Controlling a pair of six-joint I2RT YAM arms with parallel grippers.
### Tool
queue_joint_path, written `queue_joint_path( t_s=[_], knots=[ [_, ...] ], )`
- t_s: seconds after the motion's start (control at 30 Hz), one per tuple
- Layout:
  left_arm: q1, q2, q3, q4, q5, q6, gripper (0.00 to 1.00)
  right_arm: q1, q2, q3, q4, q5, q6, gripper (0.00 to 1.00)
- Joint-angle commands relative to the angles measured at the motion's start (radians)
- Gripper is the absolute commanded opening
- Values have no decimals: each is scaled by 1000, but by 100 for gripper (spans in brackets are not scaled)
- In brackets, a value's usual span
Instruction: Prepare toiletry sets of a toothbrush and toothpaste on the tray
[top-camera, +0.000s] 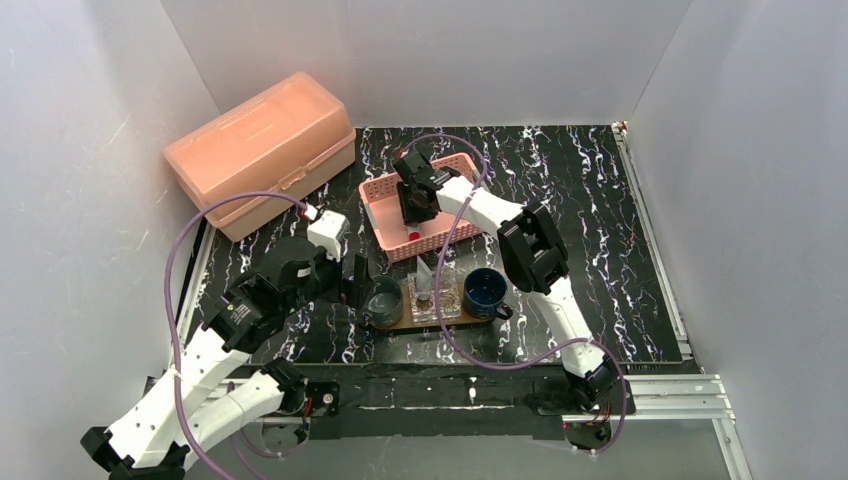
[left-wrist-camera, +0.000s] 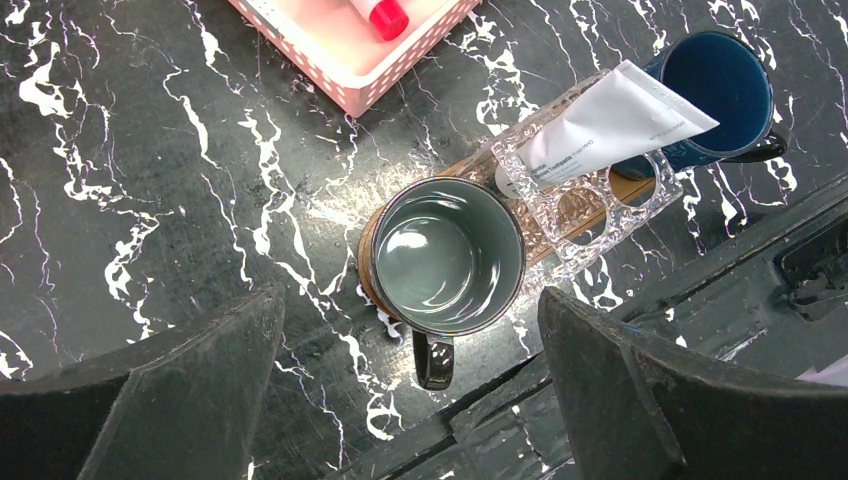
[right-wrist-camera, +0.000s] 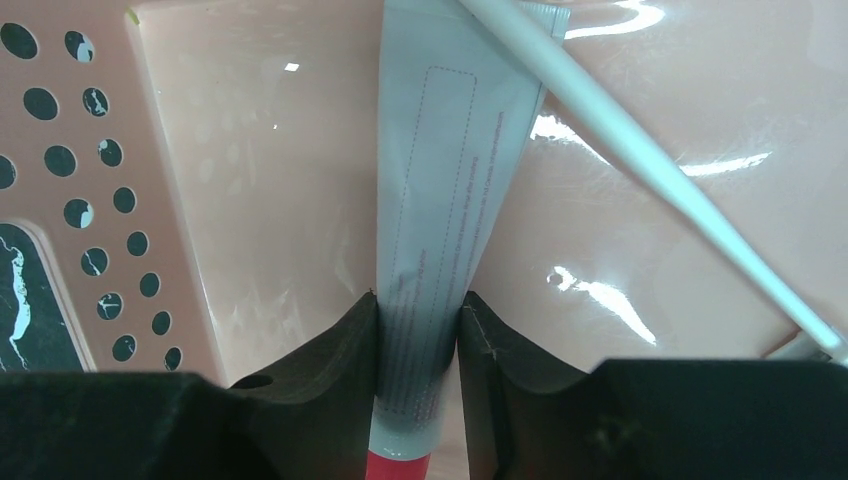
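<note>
Right gripper (right-wrist-camera: 418, 322) clenched on a toothpaste tube (right-wrist-camera: 450, 170) inside the pink basket (right-wrist-camera: 90, 150); I note a toothbrush (right-wrist-camera: 640, 160) crossing the tube's flat end ahead of it. Left gripper (left-wrist-camera: 410, 310) released, hovering above the grey mug (left-wrist-camera: 450, 255) at the tray (left-wrist-camera: 462, 168) end

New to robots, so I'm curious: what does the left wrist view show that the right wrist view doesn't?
Only left wrist: a grey mug, a blue mug and a clear holder with a white tube leaning in it. Only right wrist: the right gripper pinching a red-capped tube, a white toothbrush crossing it. Both: the pink basket and that tube's cap.
</note>
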Motion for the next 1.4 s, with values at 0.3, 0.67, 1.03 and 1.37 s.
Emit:
queue_joint_path(
  t_s=[0.3,0.67,1.03,1.37],
  knots=[
    [0,20,-8,10,5,13,98,-2,-178,-24,29,-49,-36,35],
    [-1,30,-9,6,4,6,98,-2,-390,-166,179,-58,-47,35],
    [-1,62,70,16,93,-64,98,20,-743,-455,397,-74,6,37],
    [0,145,195,84,280,-192,98,65,-1031,-742,562,-34,119,37]
  ],
)
